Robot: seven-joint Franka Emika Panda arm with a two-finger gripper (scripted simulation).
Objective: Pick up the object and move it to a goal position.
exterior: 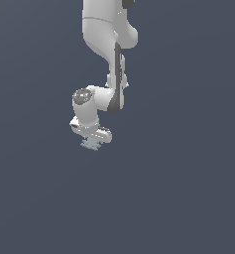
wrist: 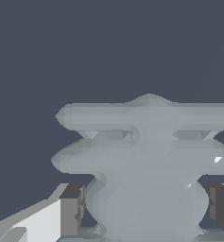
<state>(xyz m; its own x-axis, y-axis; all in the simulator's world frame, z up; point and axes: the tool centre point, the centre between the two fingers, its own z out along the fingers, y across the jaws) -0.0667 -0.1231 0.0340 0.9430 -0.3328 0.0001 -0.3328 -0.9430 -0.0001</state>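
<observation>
The object point(exterior: 92, 144) is a small pale grey-blue lump with ridged, notched sides, lying directly under the white arm's hand in the exterior view. My gripper point(exterior: 92, 139) is lowered over it. In the wrist view the object point(wrist: 146, 160) fills the frame between the two grey fingertips point(wrist: 72, 210), one on each side of its rounded lower part. No gap shows between each fingertip and the widest part of the lump, so the gripper point(wrist: 146, 212) reads as closed on it.
The white arm point(exterior: 106, 44) comes down from the top of the exterior view. All around is a plain dark blue-grey surface with no other objects or edges in view.
</observation>
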